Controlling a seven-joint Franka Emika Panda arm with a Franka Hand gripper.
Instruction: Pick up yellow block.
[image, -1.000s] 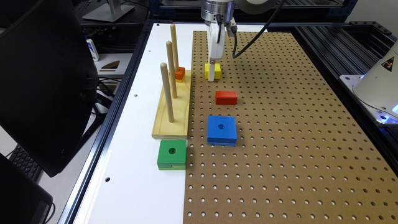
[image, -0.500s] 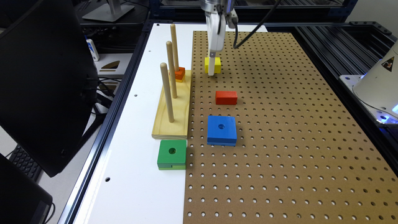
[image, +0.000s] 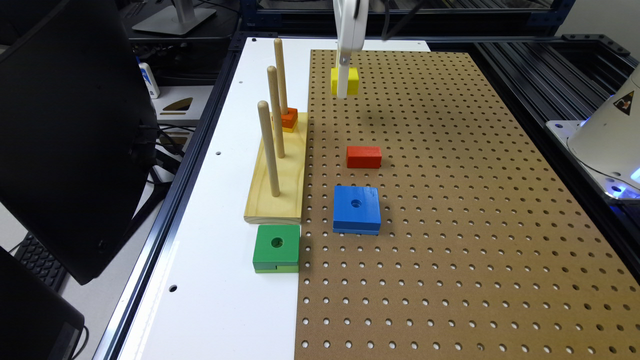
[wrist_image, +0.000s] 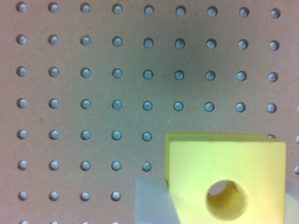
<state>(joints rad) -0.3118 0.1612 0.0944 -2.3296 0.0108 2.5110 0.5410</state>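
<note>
The yellow block (image: 353, 80) hangs in the air above the far end of the brown pegboard (image: 450, 200), casting a faint shadow on the board below. My gripper (image: 343, 93) comes down from above and is shut on it. In the wrist view the yellow block (wrist_image: 224, 163) shows its round centre hole, and a pale finger (wrist_image: 152, 200) presses against its side. The board lies well beneath it.
A pale wooden peg base (image: 280, 180) with three upright pegs stands along the board's edge on the exterior view's left, a small orange block (image: 288, 119) on it. A red block (image: 364, 156), a blue block (image: 356, 209) and a green block (image: 276, 247) lie nearer.
The gripper has risen with the yellow block, which was on the pegboard a second ago and is now well above it. The other blocks have not moved.
</note>
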